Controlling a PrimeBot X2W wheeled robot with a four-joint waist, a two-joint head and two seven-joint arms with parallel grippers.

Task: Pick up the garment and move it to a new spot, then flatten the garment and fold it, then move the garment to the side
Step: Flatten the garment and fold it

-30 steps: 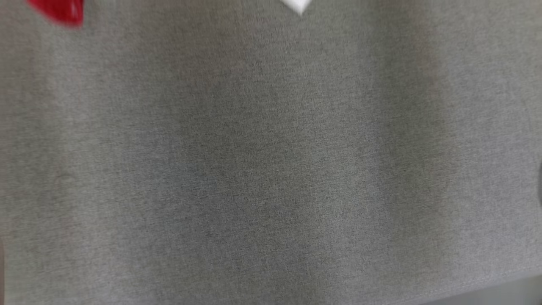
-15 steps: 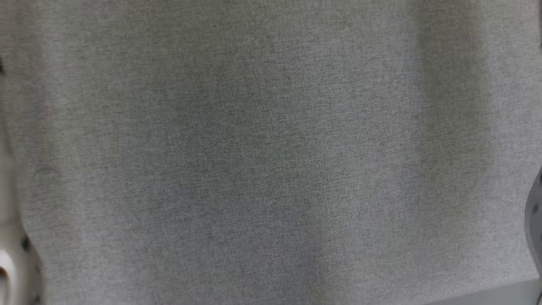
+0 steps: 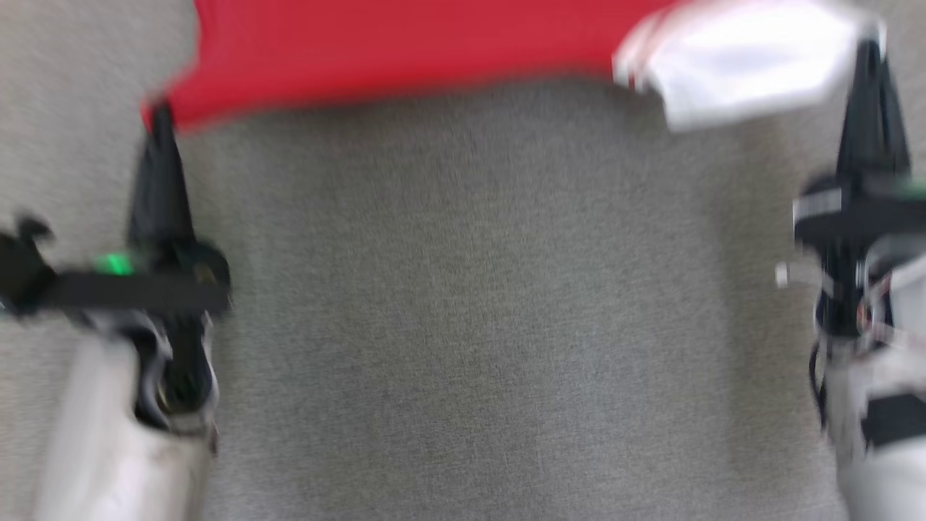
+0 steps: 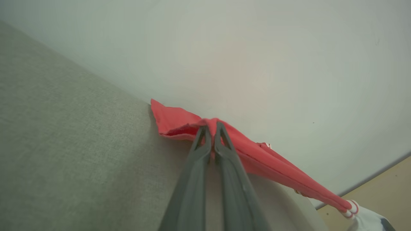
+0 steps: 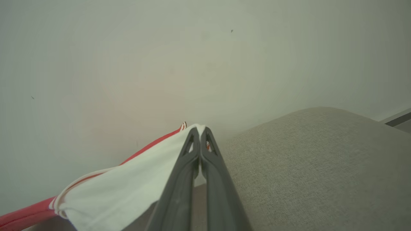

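Fabric surface [image 3: 463, 325], grey and woven, wide and bare on near side. Far edge up against pale wall [image 4: 257, 48]; one corner rounded, strip of tan floor [image 4: 385, 186] beyond surface's edge. Garment [image 3: 376, 51], red with white, stripe-trimmed part at right end, drawn out in long band along surface's far edge, close to wall. Lifted off surface or brushing it: cannot tell. Left gripper [image 4: 210, 130] over surface's left side, fingers pinched together on garment's red corner. Right gripper [image 5: 199, 131] over surface's right side, fingers closed tight on white end. Both aimed at surface's far edge, well apart, garment spanning gap between. Head view blurred.
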